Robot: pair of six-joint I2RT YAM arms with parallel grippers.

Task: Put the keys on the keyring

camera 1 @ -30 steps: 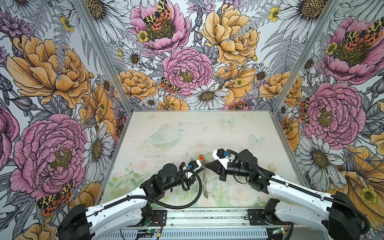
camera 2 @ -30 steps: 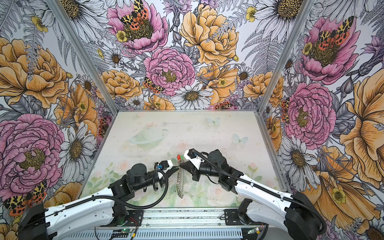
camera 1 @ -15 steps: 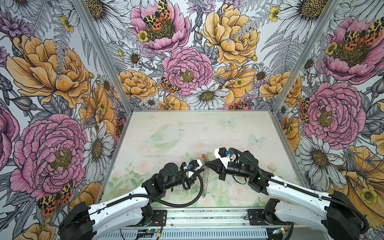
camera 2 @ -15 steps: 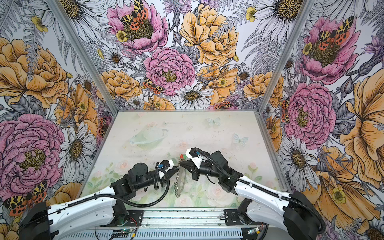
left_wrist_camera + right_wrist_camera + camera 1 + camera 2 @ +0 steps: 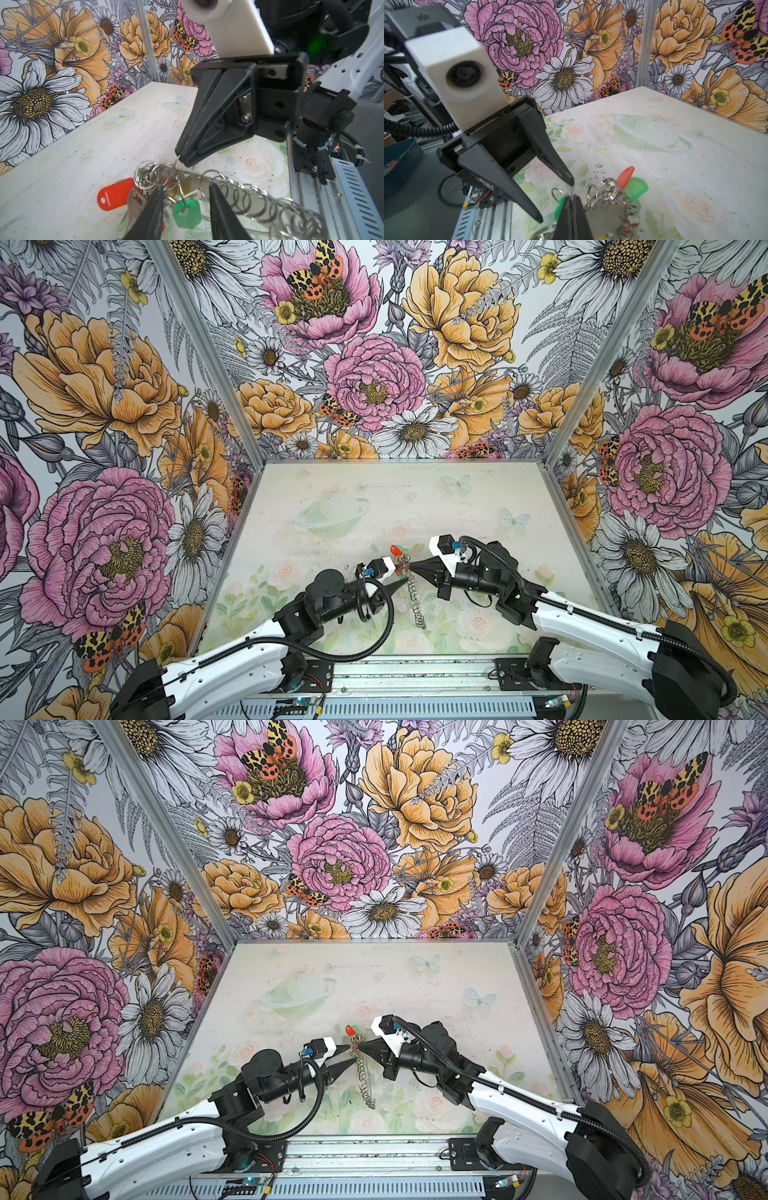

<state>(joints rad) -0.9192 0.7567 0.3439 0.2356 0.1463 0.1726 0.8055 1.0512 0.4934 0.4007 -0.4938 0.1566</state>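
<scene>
Pinching a thin wire ring (image 5: 176, 163) at its very tip, the right gripper (image 5: 180, 156) has its fingers pressed together. Only the left wrist view shows this grip plainly, and there the wire runs down to a green tag (image 5: 186, 212). In both top views the gripper shows merely as a black point meeting the bunch of keys (image 5: 398, 551) (image 5: 352, 1032) near the middle of the table (image 5: 332, 489). The left gripper (image 5: 555, 201) is spread. The right wrist view shows its two fingers well apart, with their tips just above the bunch. From its own wrist camera the fingers stand to either side of the green tag, and whether they touch anything cannot be told. The keyring (image 5: 197, 179) appears there as a flat grey strip fringed with small rings. In a top view it (image 5: 415, 601) looks like a thin chain running from the gripper tips toward the near edge. A red tag (image 5: 114, 196) and a silver key (image 5: 135, 204) lie beside it.
</scene>
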